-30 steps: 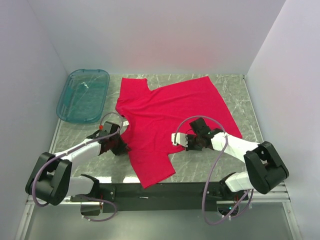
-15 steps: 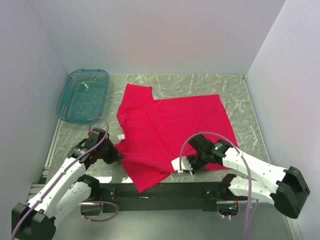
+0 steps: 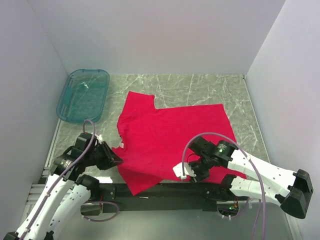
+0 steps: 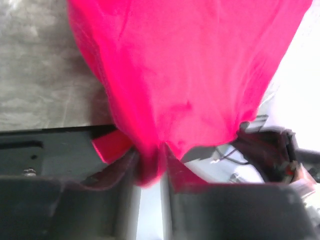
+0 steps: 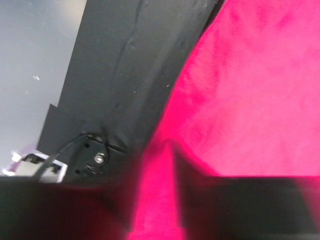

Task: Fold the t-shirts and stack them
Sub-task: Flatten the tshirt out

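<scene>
**As both arms let go of its near edge, the red shirt lies open and unfolded**

While the teal tub (image 3: 84,95) sits at the far left corner of the tabletop (image 3: 200,87), apart from the cloth, the left fingers (image 4: 90,210) are at the neck end, just near of the white neck label (image 3: 120,145). They are opening, still only a narrow slit apart, with a bunched fold of the t-shirt (image 3: 170,135) loose in it.

That t-shirt is spread in one layer across the middle of the tabletop, neck to the left. One sleeve points far and the other hangs over the near edge onto the black base rail (image 3: 165,191).

At the right, the right fingers (image 5: 225,200) are at the shirt's near edge. Red cloth fills the slim gap between them, but they are opening and no longer grip it; that view is blurred.

By my reading this is the laying-out step: no fold is made yet. The next move calls for a flat, square shirt with the overhanging sleeve brought onto the tabletop, then a fresh grip for the first fold.
</scene>
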